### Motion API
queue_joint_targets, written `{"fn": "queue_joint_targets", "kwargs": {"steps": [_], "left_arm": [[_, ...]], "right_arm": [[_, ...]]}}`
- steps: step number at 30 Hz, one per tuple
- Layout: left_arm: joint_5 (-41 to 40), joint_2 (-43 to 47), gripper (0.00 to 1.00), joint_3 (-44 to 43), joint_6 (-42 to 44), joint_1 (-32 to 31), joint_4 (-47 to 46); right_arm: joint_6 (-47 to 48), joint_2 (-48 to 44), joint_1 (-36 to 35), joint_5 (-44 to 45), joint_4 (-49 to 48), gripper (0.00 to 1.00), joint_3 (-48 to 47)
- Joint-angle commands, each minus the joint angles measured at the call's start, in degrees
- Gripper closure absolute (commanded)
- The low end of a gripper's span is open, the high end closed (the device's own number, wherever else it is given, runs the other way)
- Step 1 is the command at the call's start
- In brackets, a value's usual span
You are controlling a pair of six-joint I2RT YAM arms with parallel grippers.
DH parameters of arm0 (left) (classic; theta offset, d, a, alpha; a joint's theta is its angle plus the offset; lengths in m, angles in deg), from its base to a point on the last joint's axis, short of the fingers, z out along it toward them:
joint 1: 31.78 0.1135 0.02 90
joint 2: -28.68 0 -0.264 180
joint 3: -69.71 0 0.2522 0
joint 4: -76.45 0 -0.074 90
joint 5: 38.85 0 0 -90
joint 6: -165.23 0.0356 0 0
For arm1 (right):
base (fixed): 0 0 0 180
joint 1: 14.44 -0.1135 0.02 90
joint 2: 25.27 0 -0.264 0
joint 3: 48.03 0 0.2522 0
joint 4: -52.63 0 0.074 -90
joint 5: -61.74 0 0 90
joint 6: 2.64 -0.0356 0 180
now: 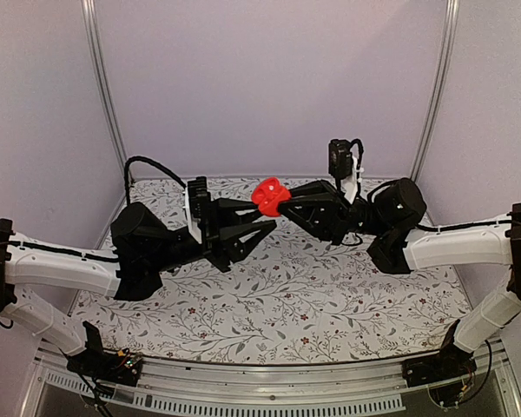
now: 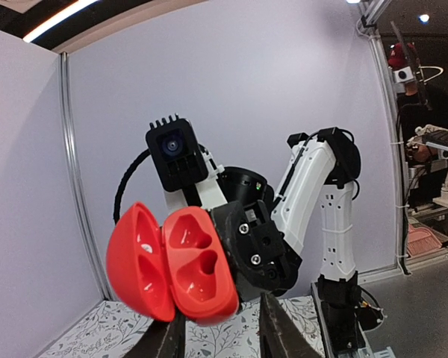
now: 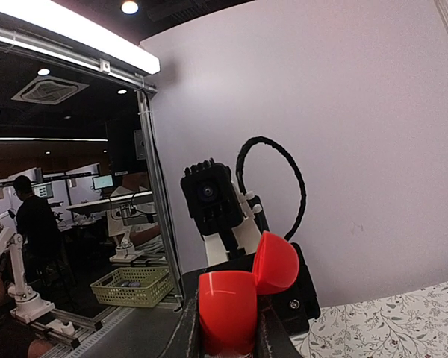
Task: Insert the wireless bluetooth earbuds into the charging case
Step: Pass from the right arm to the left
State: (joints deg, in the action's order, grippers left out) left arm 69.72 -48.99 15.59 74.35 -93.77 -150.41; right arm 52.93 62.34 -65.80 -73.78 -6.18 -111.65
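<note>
Charging case (image 2: 198, 261): one, red, two hinged halves, each apparently with two recesses. Grippers: two, left gripper (image 2: 220, 337) and right gripper (image 3: 228, 328). Bench (image 1: 330, 295): one.

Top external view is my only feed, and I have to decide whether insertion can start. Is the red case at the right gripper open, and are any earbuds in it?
Observer: It is open. In the left wrist view the charging case has both halves spread, and the wells in them are empty.
Operator: Is the left gripper carrying an earbud?
Observer: No. In its own wrist view the left gripper is open, with nothing between its fingers.
Operator: How does the right one hold the case?
Observer: In the right wrist view the right gripper is shut on one half, and the other half tips up to the right.
</note>
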Motion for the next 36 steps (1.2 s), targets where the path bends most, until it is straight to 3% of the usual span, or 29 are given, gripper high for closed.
{"fn": "queue_joint_targets", "kwargs": {"steps": [1, 21, 30, 36], "left_arm": [[-0.1, 0.0, 0.67, -1.1, -0.3, -0.7, -2.1], [-0.6, -0.1, 0.82, -0.8, -1.7, -0.7, -1.9], [1.0, 4.1, 0.88, 1.6, -3.7, 0.2, 3.2], [4.3, 7.7, 0.9, 2.7, -4.2, 1.5, 9.8]], "right_arm": [[1.6, 0.7, -0.2, 1.1, -0.6, 1.0, 1.1], [3.3, 0.7, -0.3, 0.8, 0.2, 0.95, 2.2], [6.1, -2.6, 0.8, 0.2, 7.5, 0.57, 3.7], [5.8, -6.1, 4.2, -3.9, 14.2, 0.49, 4.9]]}}
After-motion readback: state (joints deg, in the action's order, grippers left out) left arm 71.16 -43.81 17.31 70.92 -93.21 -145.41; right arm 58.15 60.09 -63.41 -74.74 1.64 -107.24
